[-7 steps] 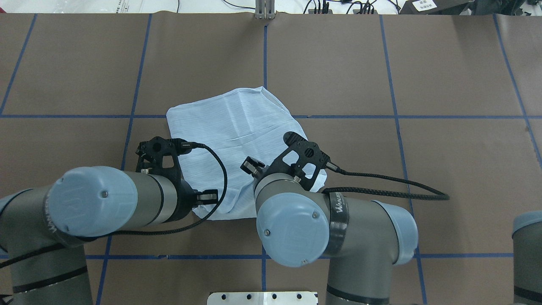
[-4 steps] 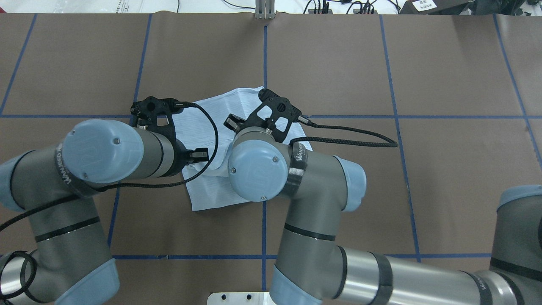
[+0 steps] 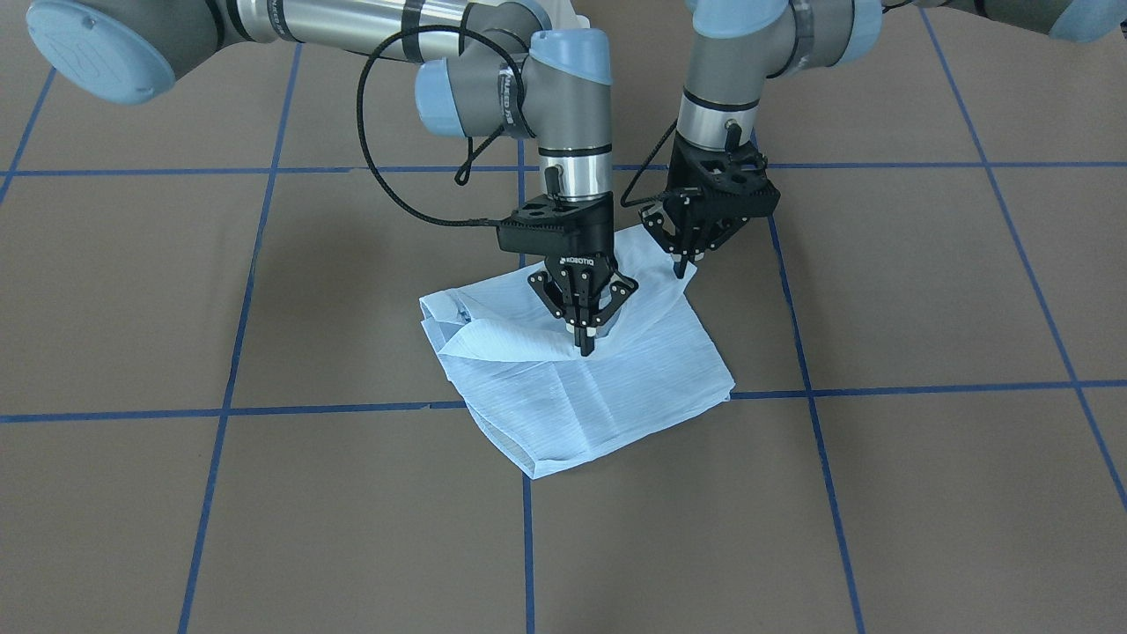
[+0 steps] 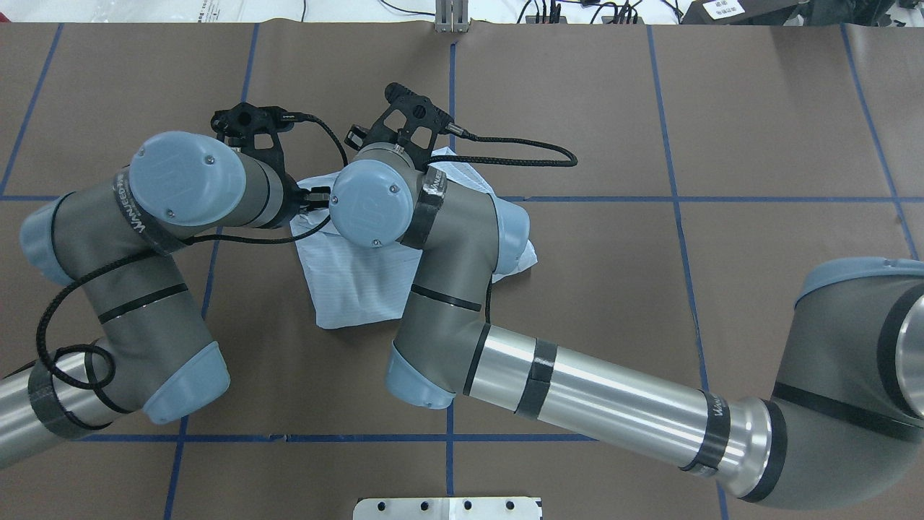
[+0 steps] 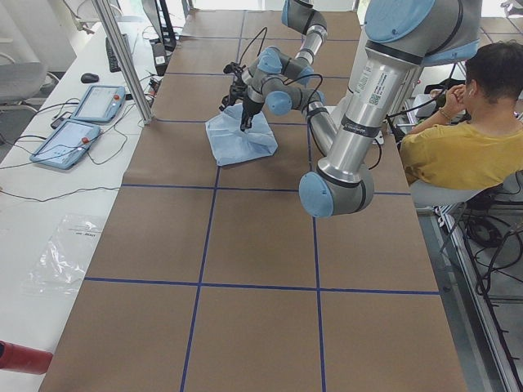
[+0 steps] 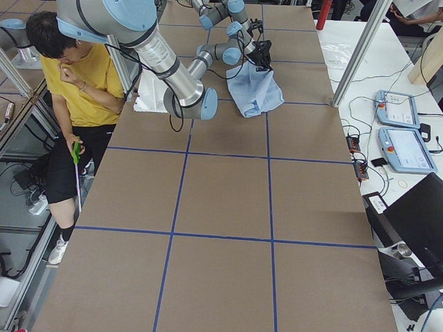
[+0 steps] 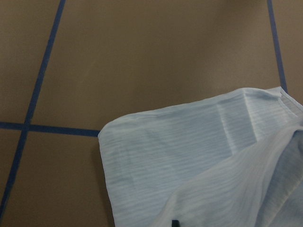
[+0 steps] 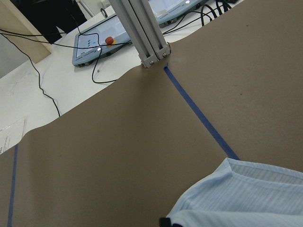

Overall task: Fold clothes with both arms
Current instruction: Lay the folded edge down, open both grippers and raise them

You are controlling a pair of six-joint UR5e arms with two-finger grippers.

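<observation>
The clothes are one light blue pinstriped shirt, folded into a small packet in the middle of the table. My right gripper slants down over the packet's middle, shut on a raised fold of the fabric. My left gripper hangs at the packet's robot-side corner, shut on that edge. In the overhead view both wrists hide the grippers and much of the shirt. The left wrist view shows a lifted layer draped over the flat shirt. A corner of the shirt shows in the right wrist view.
An aluminium post stands at the table's far edge, with two control tablets and cables behind it. A seated person is beside the robot's base. Blue tape lines cross the brown surface.
Both arms have swept toward the table's far edge, carrying the shirt's near edge over the rest. The visible cloth has shrunk and the right arm is stretched much further out.
</observation>
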